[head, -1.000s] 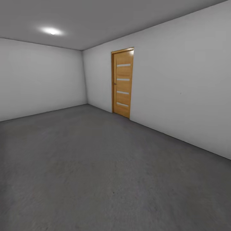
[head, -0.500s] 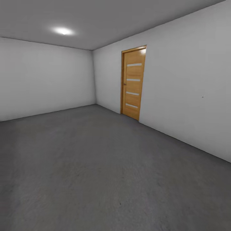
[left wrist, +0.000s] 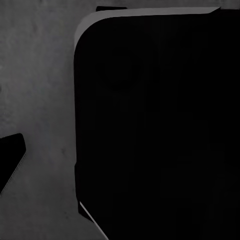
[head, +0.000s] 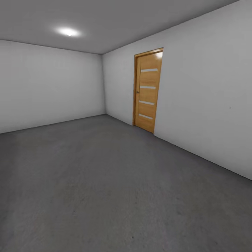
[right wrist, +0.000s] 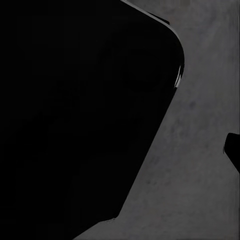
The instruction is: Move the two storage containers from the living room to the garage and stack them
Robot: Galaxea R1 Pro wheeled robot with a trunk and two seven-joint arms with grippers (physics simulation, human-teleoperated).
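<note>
I am in the garage, a bare room with white-grey walls [head: 52, 87] and a dark grey speckled floor [head: 105, 182]. The two storage containers are out of view, and so is the living room. In the left wrist view a big black rounded part of my own body [left wrist: 160, 125] hangs over the grey floor [left wrist: 40, 100], with one small black tip [left wrist: 10, 160] at the frame's edge. The right wrist view has the same black bulk [right wrist: 75, 115] and a small black tip [right wrist: 233, 150] above the floor [right wrist: 190, 190]. Neither view tells me how the fingers stand.
A wooden door [head: 148, 90] with several pale horizontal slots stands shut in the right wall [head: 210, 105]. A ceiling lamp [head: 68, 32] glows at the upper left. The room's far corner [head: 103, 84] lies left of the door, and open floor stretches ahead.
The whole head picture has shifted: the door and the far corner now sit further right in it, so the camera has turned left. Nothing in the room itself has moved.
</note>
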